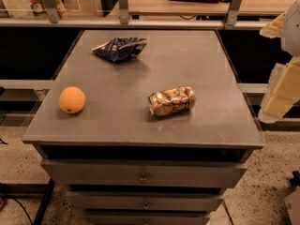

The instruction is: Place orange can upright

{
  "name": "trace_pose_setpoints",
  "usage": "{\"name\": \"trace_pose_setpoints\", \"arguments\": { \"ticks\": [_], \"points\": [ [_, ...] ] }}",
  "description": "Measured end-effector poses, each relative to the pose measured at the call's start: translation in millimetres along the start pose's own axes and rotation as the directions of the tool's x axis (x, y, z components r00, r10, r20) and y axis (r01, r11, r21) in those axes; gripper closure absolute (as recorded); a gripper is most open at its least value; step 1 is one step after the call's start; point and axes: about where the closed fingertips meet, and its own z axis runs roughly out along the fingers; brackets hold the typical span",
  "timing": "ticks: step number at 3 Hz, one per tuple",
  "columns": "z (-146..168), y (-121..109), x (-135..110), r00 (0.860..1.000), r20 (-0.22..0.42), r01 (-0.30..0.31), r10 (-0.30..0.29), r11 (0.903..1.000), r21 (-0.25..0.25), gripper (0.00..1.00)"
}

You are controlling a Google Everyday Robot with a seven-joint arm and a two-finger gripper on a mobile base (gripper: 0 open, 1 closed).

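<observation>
The orange can (171, 101) lies on its side mid-bench (187, 55), long axis roughly crosswise, well left of the tool (282, 86), whose opening I cannot tell.

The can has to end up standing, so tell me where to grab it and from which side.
Probably best to grip the can across the middle of its body, coming from above. It lies on its side with its long axis running left to right, so its rounded sides face front and back. The end effector is at the view's right edge.
</observation>
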Motion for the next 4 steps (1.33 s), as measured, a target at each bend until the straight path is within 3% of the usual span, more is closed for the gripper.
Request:
{"name": "trace_pose_setpoints", "arguments": {
  "ticks": [2,4],
  "points": [
    [14.8,-2.2,-11.6,1.000,0.006,0.004,-0.004,1.0000,-0.002,0.00],
    [64.7,0.5,-48.3,0.999,0.011,0.038,-0.038,0.9989,0.028,0.00]
  ]
}}
